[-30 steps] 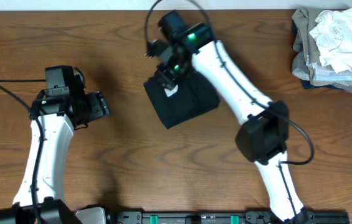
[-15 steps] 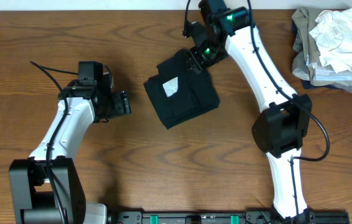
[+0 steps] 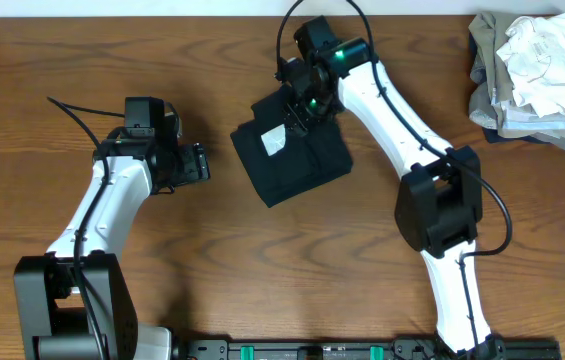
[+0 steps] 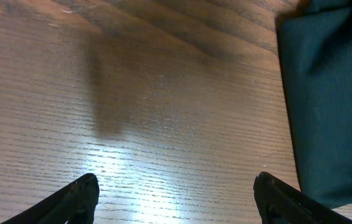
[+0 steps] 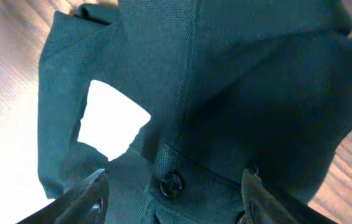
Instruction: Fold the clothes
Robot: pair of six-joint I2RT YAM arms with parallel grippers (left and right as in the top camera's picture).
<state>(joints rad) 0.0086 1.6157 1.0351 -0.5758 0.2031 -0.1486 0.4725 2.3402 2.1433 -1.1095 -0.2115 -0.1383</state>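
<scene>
- Black shirt (image 3: 297, 165) lay as a compact folded square at the upper middle of the table (image 3: 262, 280), white label (image 3: 274, 141) facing up.
- Right gripper (image 5: 172, 199) hovered over the collar edge, jaws spread, nothing pinched. Left gripper (image 4: 176, 205) was spread wide over bare wood, just beside the shirt.
- Risk: pinching only 1 layer could drag the fold open, since soft knit slides on smooth wood.
- Surface: brown woodgrain with glare. Khaki-grey pile (image 3: 492, 110) under a white cloth (image 3: 547, 55) sat well apart, far right corner.

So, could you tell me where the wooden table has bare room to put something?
Bare wood lies in front of the folded black shirt and in front of the khaki-grey garment pile. Crowded: around the shirt, left gripper beside, right gripper over it.
</scene>
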